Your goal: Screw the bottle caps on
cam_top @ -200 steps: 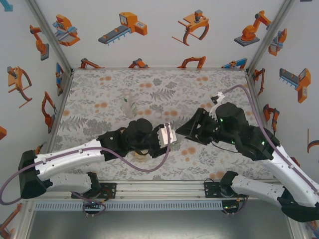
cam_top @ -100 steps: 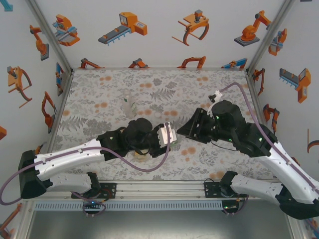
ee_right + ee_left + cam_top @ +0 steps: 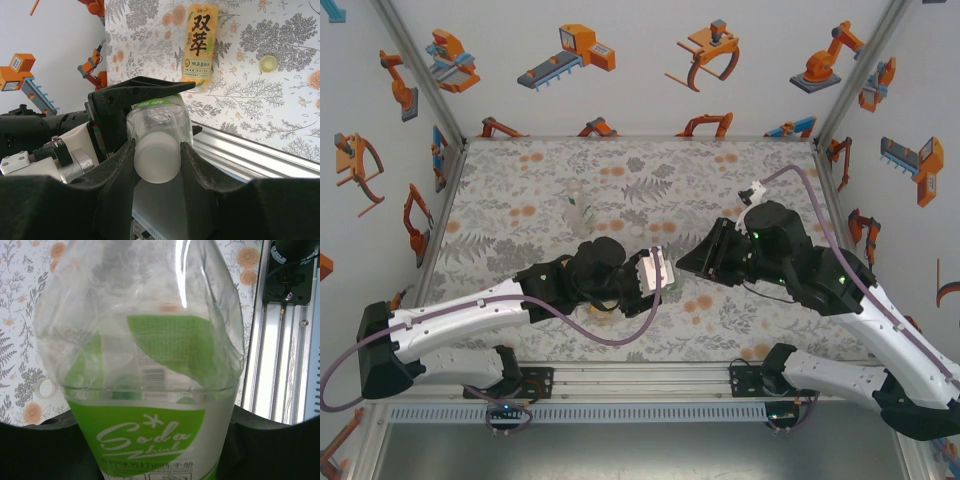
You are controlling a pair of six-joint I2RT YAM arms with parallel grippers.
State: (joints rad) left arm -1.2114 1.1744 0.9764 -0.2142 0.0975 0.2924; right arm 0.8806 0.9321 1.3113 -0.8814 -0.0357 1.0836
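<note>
Now I have the left gripper (image 3: 152, 442) clenched on the clear bottle (image 3: 145, 340), held up between the arms, and the right gripper (image 3: 156, 159) pinching the white cap (image 3: 156, 169) on its neck; next, I judge, comes twisting that cap tight, keeping it square

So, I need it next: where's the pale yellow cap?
In the right wrist view, upper right: the pale yellow cap lies right of the amber bottle.

Top camera high, near edge, looking down on table (image 3: 520, 190); wrist cameras close-up, sharing clear bottle (image 3: 140, 340)
</note>
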